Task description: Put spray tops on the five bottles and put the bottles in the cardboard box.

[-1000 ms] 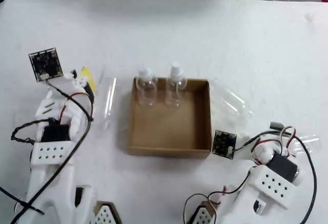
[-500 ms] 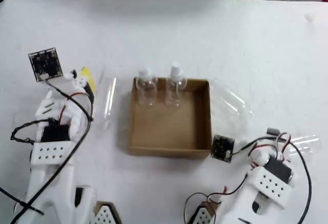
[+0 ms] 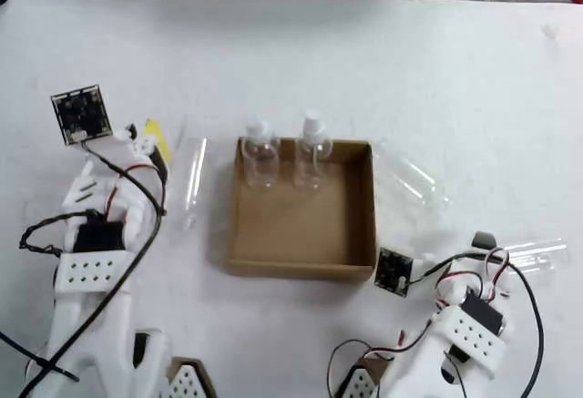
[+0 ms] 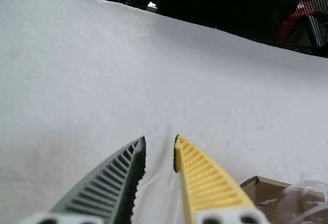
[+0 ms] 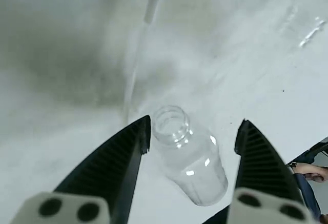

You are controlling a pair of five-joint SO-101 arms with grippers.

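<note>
Bottle: the clear plastic bottle with an open, uncapped neck (image 5: 192,162) lies on the white cloth-covered table (image 5: 61,55), low in the middle of the right wrist view.
Right jaws: black and ribbed, spread wide to either side of the neck, touching nothing and holding nothing.
Grasp risk: the bottle looks round, light and slick. If one jaw touches first, it would probably roll or skid out.
Grip risk: closing on the neck alone could let the body swing, and a hard squeeze could dent the thin wall.
Boxed bottles: two clear bottles with white spray tops (image 3: 260,157) (image 3: 312,152) stand at the far wall of the brown cardboard box (image 3: 301,268), centre of the high view.
Box risk: a bottle carried in low could topple them.
Left jaws: grey and yellow, narrowly parted and holding nothing, over a clear plastic piece on the table.
</note>
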